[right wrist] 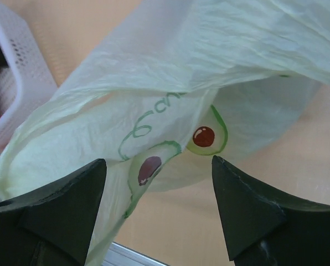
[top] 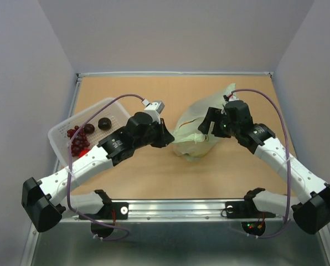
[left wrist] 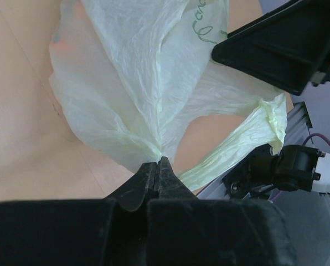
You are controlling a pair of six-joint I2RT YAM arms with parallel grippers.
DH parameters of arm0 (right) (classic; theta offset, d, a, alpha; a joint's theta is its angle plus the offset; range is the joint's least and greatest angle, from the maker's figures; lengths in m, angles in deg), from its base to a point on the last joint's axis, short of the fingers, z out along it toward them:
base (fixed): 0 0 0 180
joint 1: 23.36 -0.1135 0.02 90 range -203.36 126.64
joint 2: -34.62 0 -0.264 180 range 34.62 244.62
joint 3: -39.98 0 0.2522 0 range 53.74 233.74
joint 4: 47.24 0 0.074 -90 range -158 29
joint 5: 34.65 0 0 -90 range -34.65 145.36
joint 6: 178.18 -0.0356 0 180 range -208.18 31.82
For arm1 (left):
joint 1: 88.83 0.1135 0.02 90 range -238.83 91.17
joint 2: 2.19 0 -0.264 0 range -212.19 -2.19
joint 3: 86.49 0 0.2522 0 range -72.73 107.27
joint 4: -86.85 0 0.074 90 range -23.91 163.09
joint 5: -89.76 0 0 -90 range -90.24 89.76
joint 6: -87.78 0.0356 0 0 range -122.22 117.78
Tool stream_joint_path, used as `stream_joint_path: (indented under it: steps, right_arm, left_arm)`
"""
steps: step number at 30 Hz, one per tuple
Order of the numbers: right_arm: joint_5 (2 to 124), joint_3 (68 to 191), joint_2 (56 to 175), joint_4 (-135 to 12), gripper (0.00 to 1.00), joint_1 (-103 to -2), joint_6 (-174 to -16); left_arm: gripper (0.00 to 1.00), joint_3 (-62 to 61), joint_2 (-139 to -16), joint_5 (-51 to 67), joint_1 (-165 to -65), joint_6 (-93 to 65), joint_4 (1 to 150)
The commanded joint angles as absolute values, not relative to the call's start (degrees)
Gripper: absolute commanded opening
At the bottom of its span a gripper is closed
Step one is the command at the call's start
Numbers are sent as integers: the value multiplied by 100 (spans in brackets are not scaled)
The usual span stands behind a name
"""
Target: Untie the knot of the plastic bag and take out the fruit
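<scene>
— Left gripper (left wrist: 159, 166) first: pinched fully shut on a gathered fold of the plastic bag (left wrist: 137, 83), creases fanning away from the tips.
— And over on the right gripper (right wrist: 159, 183)?
— Spread wide, holding nothing. Poised just before the printed side of the plastic; contact impossible to judge.
— Whereabouts on the table (top: 154, 172)?
— Around the middle, between both claws, well right of the white basket (top: 60, 138) with its red grape bunch (top: 76, 143) and two dark plums (top: 97, 125).
— Lying which way?
— From above, stretched on a diagonal: broad body at near-left, narrowing to a thin tail at far-right.
— Looks?
— Pale green, thin, crinkled, translucent. Printed with halved avocados showing brown pits, plus green script. One handle strip (left wrist: 248, 138) looping loose just beside the pinch.
— What of the knot, the fruit?
— Knot not made out in these views; fruit in the basket.
</scene>
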State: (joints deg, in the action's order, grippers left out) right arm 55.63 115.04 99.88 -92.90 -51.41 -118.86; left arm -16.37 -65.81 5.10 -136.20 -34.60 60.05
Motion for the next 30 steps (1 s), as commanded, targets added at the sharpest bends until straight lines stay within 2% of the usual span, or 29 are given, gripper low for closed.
stream_joint_path:
  steps: [1, 6, 7, 9, 10, 11, 12, 13, 15, 17, 20, 22, 30]
  right_arm:
    - [4877, 10851, 9746, -8316, 81, -5139, -12677]
    - [4481, 10201, 9624, -7964, 54, -5148, -12817]
    - [4455, 10104, 9580, -7911, 37, -5139, -12695]
    - [4489, 9988, 9439, -7841, 18, -5139, -12572]
    - [4463, 9884, 9343, -7805, 0, -5139, -12502]
    - [4463, 9839, 9342, -7796, 0, -5139, -12457]
    - [4472, 9761, 9246, -7753, 0, -5131, -12396]
    - [4568, 9734, 9150, -7726, 0, -5139, -12195]
    - [4682, 9672, 9053, -7717, 1, -5139, -12001]
    - [4832, 9576, 8982, -7717, 1, -5139, -11781]
    - [5034, 9444, 8824, -7700, 0, -5139, -11754]
    - [5070, 9400, 8771, -7700, 0, -5139, -11745]
    - [5157, 9294, 8498, -7682, 0, -5139, -11692]
  left_arm:
    - [0, -1735, -6530, 319, -13874, -3702, 6368]
    - [0, -2306, -6224, 28, -14068, -4168, 6586]
    - [0, -2586, -6144, -137, -14077, -4238, 6666]
    - [0, -2842, -6003, -139, -14095, -4397, 6798]
    - [0, -3017, -5889, -112, -14112, -4371, 6903]
    - [0, -3071, -5862, -86, -14121, -4318, 6922]
    - [5, -3098, -5792, -68, -14121, -4187, 6904]
    - [22, -3072, -5739, -129, -14121, -3899, 6791]
    - [41, -2906, -5713, -295, -14121, -3444, 6607]
    - [67, -2441, -5756, -454, -14121, -2941, 6457]
    - [88, -1703, -6080, -543, -14112, -2061, 6246]
    - [93, -1316, -6511, -604, -14112, -1595, 6087]
    - [93, 434, -8391, -166, -14112, -443, 6061]
